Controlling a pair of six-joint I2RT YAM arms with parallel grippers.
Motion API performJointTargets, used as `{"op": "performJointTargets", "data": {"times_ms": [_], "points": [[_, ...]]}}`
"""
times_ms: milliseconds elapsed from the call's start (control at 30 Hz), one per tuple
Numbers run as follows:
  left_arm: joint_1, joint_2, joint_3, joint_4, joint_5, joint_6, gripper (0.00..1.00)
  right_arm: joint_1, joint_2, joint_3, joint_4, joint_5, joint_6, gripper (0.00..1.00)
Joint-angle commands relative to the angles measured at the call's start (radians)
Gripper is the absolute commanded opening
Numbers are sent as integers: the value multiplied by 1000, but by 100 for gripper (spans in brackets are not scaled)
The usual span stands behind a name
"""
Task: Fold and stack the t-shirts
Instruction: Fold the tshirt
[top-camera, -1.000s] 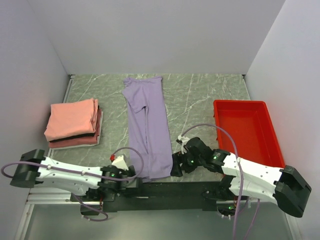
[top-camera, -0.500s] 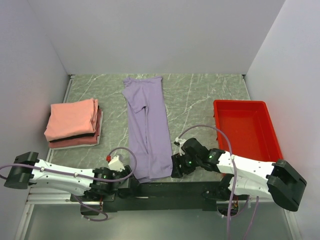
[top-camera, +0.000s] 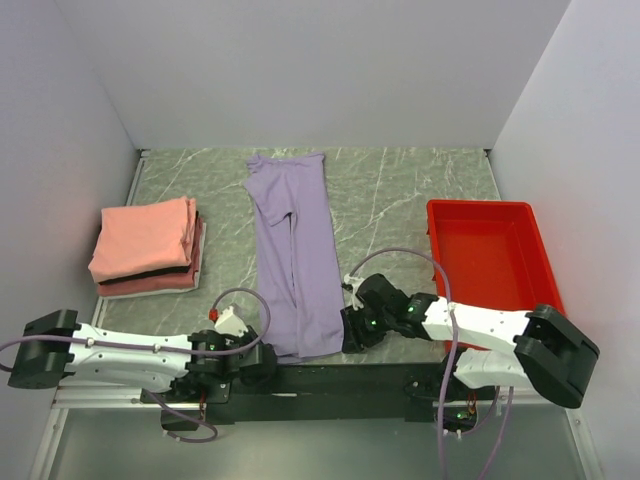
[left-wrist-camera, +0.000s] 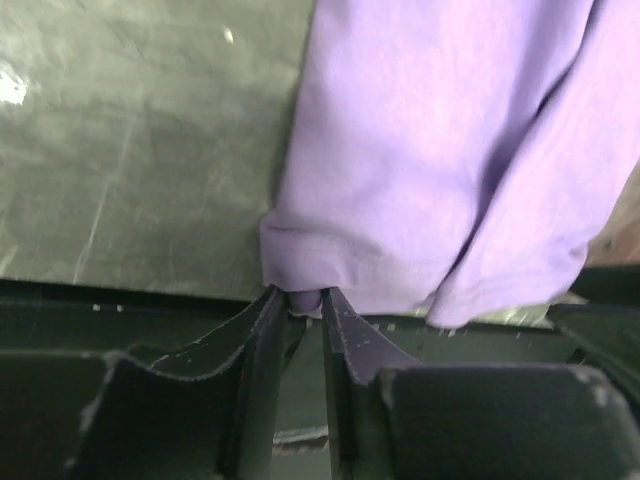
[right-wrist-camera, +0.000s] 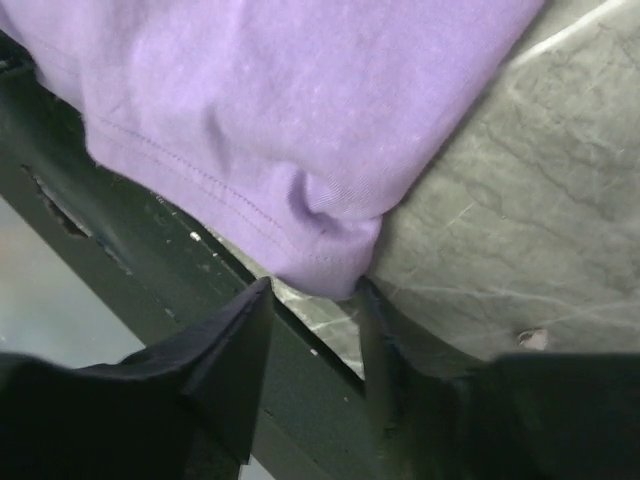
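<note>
A long, narrow-folded lavender t-shirt (top-camera: 295, 260) lies flat down the middle of the table, its hem at the near edge. My left gripper (top-camera: 268, 360) is at the hem's near-left corner. In the left wrist view this gripper (left-wrist-camera: 305, 300) is shut on a small fold of lavender fabric (left-wrist-camera: 440, 150). At the near-right corner my right gripper (top-camera: 346, 334) is open. The right wrist view shows the right gripper (right-wrist-camera: 315, 292) with the shirt corner (right-wrist-camera: 330, 250) between its tips, the left tip apart from the cloth. A folded salmon-pink t-shirt (top-camera: 145, 238) rests on a darker red one (top-camera: 150, 284) at the left.
A red plastic tray (top-camera: 436, 240) stands at the right of the table. The dark mounting rail (top-camera: 330, 378) runs along the near edge just under the shirt's hem. Grey walls close in the table on three sides.
Both arms have crept in toward the shirt's near hem corners and both pairs of jaws have narrowed. The left has closed onto the hem. The shirt has not moved.
</note>
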Motion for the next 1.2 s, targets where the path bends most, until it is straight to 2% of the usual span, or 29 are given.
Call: {"op": "performJointTargets", "data": {"times_ms": [0, 67, 100, 133, 233, 267, 300, 433, 600, 800, 1000, 1167], "points": [[31, 23, 1, -17, -29, -27, 27, 6, 33, 34, 60, -7, -11, 45], [39, 32, -1, -21, -27, -24, 24, 8, 54, 49, 60, -9, -8, 43], [45, 33, -2, -20, -21, -19, 23, 6, 71, 54, 58, -10, -9, 38], [57, 38, -5, -6, -16, -13, 17, 6, 76, 58, 54, -10, -8, 35], [68, 55, -8, 3, 14, -4, 0, 8, 79, 57, 45, -16, -1, 11], [68, 61, -1, -19, 27, -1, 0, 6, 73, 55, 36, -21, 3, 2], [68, 64, 10, -39, 39, -1, 0, 6, 59, 52, 23, -24, 6, 0], [68, 104, 76, -162, 77, -7, 0, 8, 22, 37, -4, -65, 51, 0], [59, 162, 136, -184, 169, 63, 0, 11, -19, -15, -28, -149, 163, 0], [-23, 239, 171, -284, 244, -21, 0, 12, -45, -76, -23, -168, 256, 0], [-36, 165, 165, -239, 209, -21, 0, 12, -80, -64, -38, -165, 261, 0], [-38, 61, 182, -247, 110, -18, 0, 11, -127, 14, -101, -78, 235, 0]]}}
